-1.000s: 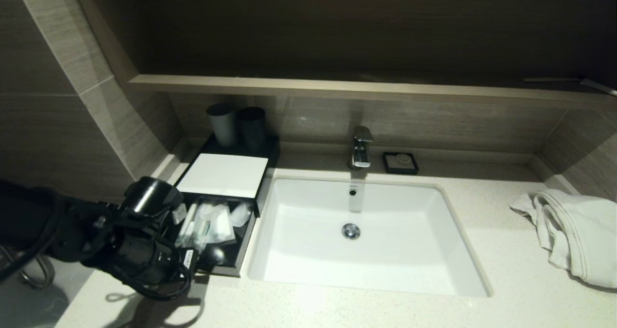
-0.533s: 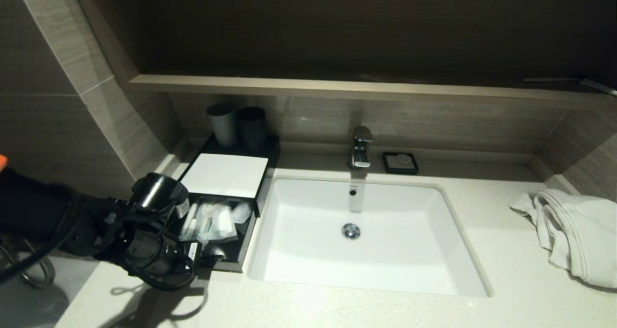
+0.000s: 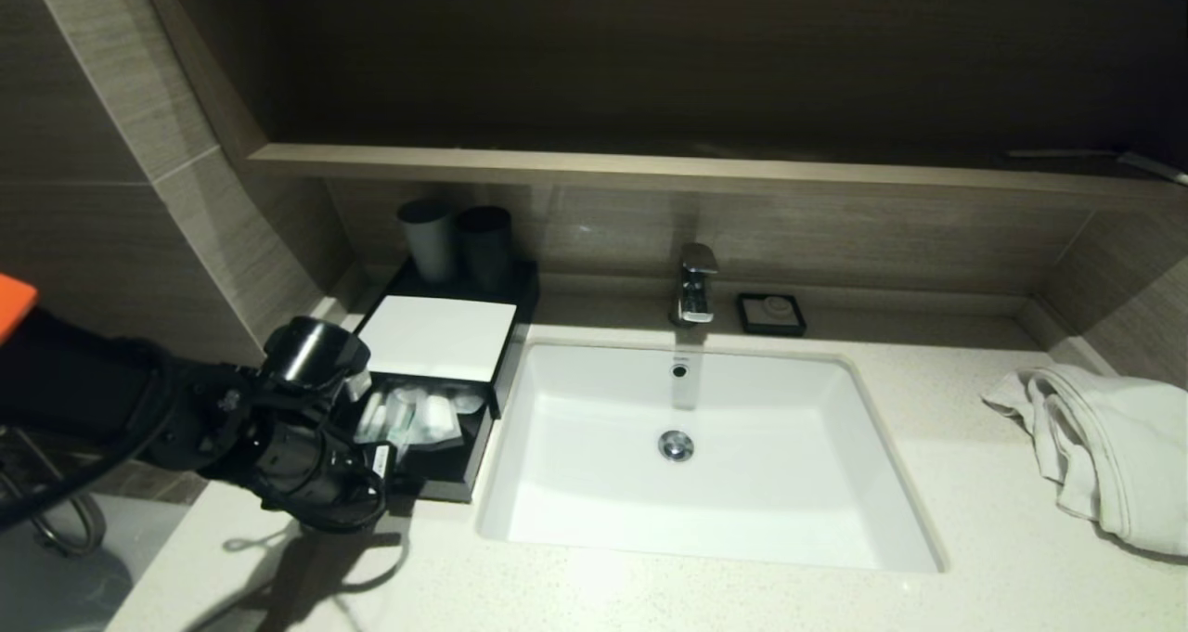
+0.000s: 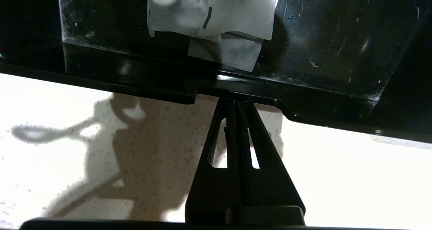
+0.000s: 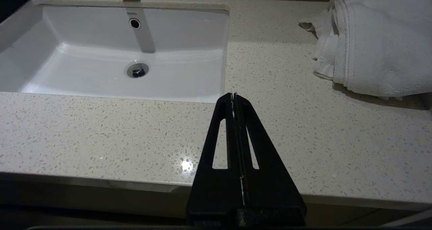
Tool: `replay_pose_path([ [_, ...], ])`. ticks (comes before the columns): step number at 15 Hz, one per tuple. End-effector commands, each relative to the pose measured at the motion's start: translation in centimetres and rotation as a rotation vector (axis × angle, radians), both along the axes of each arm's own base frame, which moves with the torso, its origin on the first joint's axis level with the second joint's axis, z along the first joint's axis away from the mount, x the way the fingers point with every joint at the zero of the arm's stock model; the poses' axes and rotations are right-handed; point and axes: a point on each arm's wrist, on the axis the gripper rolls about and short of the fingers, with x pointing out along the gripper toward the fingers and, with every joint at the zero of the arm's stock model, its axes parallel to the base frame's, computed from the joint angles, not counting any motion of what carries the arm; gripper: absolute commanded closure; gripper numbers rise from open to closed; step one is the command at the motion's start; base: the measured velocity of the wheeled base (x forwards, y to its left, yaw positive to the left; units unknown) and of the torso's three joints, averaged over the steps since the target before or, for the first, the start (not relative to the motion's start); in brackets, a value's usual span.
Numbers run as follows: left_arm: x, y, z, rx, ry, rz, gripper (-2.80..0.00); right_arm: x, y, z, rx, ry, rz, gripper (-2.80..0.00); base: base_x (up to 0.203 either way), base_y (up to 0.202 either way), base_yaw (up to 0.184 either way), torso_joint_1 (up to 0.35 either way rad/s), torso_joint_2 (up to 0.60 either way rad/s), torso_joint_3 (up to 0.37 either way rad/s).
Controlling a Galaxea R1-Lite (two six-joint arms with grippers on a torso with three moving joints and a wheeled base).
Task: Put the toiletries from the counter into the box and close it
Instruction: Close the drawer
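jaws pressed together, the left gripper (image 4: 236,103) is nosed into the notch of the drawer front (image 4: 216,88) of the box (image 3: 436,335) on the counter (image 3: 650,595), toiletries (image 3: 408,414) already inside, drawer only part shut, right gripper (image 5: 233,96) parked closed.

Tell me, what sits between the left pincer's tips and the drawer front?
Nothing: in the left wrist view, the shut left pincer meets the notch in the drawer front, toiletries lying inside.
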Motion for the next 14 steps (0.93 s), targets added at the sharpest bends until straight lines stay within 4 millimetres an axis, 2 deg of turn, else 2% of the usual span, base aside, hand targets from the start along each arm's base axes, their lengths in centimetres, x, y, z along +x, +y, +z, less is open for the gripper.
replay_pose_path([
  [1, 0.5, -0.1, 0.1, -0.003, -0.009, 0.002, 0.00, 0.0, 0.0, 0.0, 0.000, 0.000, 0.001, 0.00, 0.000, 0.000, 0.000, 0.000, 0.00, 0.000],
  [14, 4.4, 0.3, 0.8, -0.018, -0.076, 0.041, 0.00, 0.0, 0.0, 0.0, -0.002, 0.000, 0.001, 0.00, 0.000, 0.000, 0.000, 0.000, 0.00, 0.000],
])
